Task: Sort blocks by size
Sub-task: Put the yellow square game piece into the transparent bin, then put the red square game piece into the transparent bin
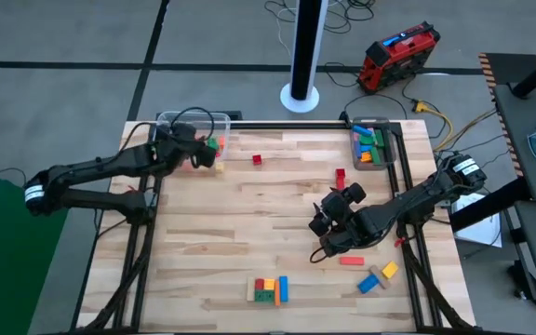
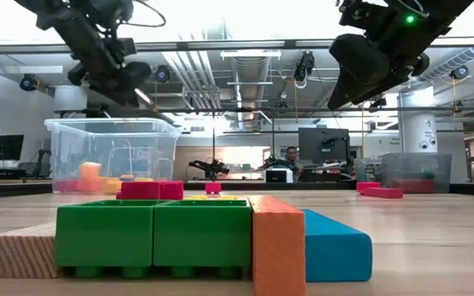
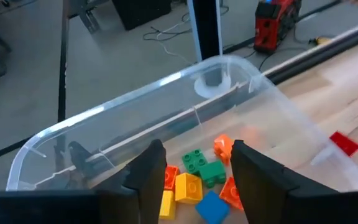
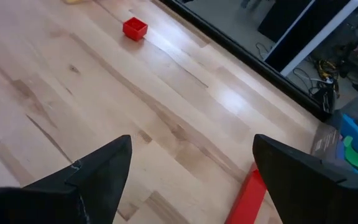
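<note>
Left claw (image 1: 214, 154) hangs over the clear tub (image 1: 167, 122) at the counter's (image 1: 203, 242) far-left corner, fingers (image 3: 151, 171) spread with nothing between them; small cubes (image 3: 194, 183) in green, orange, yellow and blue lie in the tub right below. Right claw (image 1: 328, 244) hovers mid-right over the counter, jaws wide apart and empty, a red bar (image 4: 248, 198) just ahead of it and a lone red cube (image 4: 135, 28) farther off. Long blocks sit in the second tub (image 1: 396, 149) at the far-right corner. Loose stock left: a red bar (image 1: 351, 261) and a blue-yellow pair (image 1: 377, 277) near the right claw, and a mixed cluster (image 1: 270, 290) at the near edge. Likely next pick is the red bar by the right claw: square the jaws across its short side, descend straight, close at the middle so it doesn't swing, then carry it to the far-right tub.
</note>
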Controlling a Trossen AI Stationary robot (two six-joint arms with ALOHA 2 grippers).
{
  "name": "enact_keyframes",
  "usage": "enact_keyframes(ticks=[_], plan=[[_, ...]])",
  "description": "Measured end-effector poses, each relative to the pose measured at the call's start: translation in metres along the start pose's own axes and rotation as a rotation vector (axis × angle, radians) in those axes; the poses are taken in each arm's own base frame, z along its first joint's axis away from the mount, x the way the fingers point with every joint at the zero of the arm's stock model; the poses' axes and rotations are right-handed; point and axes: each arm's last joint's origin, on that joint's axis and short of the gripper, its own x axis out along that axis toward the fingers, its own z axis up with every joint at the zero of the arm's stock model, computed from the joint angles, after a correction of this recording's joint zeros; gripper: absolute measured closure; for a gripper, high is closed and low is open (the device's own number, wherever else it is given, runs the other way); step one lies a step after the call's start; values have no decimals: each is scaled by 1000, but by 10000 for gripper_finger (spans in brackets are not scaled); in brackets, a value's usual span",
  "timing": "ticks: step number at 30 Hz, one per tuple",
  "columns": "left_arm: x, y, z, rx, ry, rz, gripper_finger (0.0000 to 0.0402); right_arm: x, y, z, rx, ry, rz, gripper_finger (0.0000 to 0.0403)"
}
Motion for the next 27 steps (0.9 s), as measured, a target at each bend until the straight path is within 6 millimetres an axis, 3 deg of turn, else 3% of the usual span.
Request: enact_keyframes(ticks=[5,11,19,27], plan=[[-9,-3,6,-46,-19,-60,228,0,0,0,11,10,7,84],[-17,-26,-5,24,6,-169,228,2,0,1,32,14,7,97],[-41,-58,-24,118,-18,-275,229,22,-5,12,90,88,-6,109],[-71,-74,-38,187,-68,-384,229,41,-10,37,69,118,22,117]])
